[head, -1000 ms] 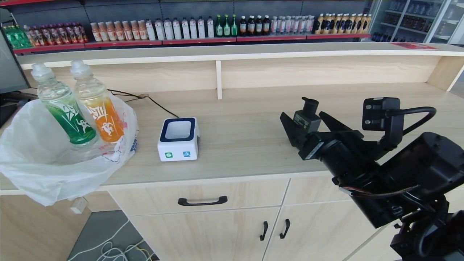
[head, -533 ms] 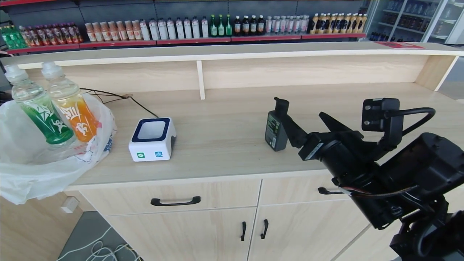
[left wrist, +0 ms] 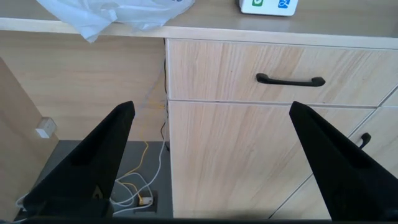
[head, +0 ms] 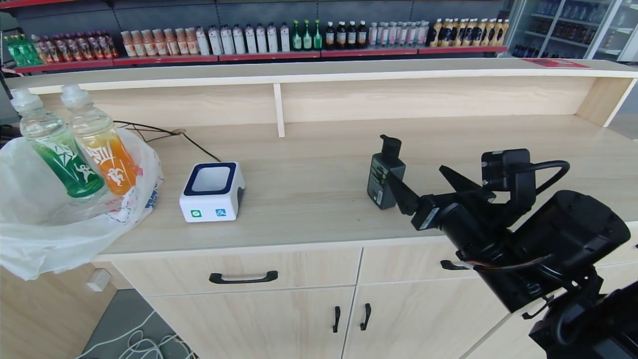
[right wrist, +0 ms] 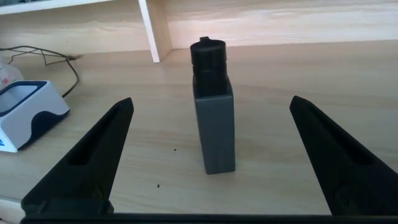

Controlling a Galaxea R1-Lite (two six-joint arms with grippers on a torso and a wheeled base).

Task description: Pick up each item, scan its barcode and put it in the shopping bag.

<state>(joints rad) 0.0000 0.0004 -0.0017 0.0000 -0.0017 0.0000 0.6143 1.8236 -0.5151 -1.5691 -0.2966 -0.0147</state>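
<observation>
Grey bottle (head: pixel 383 179) upright on counter (head: pixel 309 199)

It stands right of the scanner (head: pixel 213 191), just beyond the right gripper (head: pixel 414 171), which is spread wide and empty. The left gripper (left wrist: pixel 211 106), equally wide and empty, faces the drawers (left wrist: pixel 249 68). The shopping bag (head: pixel 30 239) sits far left.

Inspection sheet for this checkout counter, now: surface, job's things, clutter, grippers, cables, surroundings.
Surface: light wooden counter with a raised ledge behind.
Job's things: dark grey bottle upright on the counter; white scanner to its left; white shopping bag at the left end, holding a green drink bottle and an orange drink bottle.
Clutter: nothing seen.
Grippers: right gripper open, at the grey bottle, not gripping it; left gripper open, low before the cupboard fronts.
Cables: black cable running to the scanner; white cables on the floor.
Surroundings: shelves of drinks behind the counter.
</observation>
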